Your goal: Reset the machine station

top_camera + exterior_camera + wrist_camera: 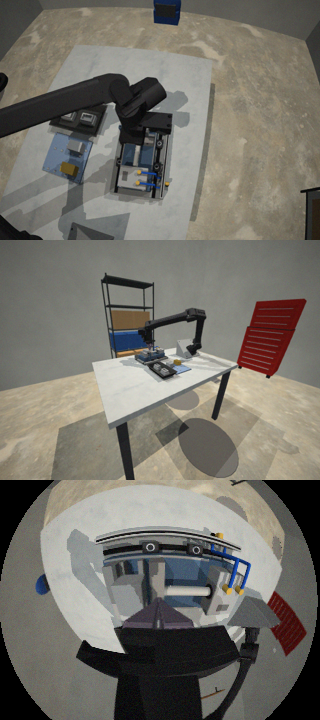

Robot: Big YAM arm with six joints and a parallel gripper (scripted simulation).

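Observation:
The blue vise (140,161) stands mid-table, with its gray fixed jaw (158,121) at the far end and the hosed jaw (134,179) at the near end. My gripper (158,601) is shut and empty. It points down between the jaws close to the fixed jaw, and my wrist (131,131) hides it from above. A gray blank (149,138) shows partly by the fixed jaw; its contact is hidden. A pale rod (188,592) lies between the jaws. Two pocketed parts (88,118) (68,116) sit in the black tray (77,120). A gray blank (76,147) and a brass blank (69,169) lie on the pinned plate (67,157).
Blue hoses with yellow fittings (148,178) run over the near jaw. A gray slanted piece stands beside the arm's black base. A shelf rack (129,317) and a red cabinet (271,335) stand off the table.

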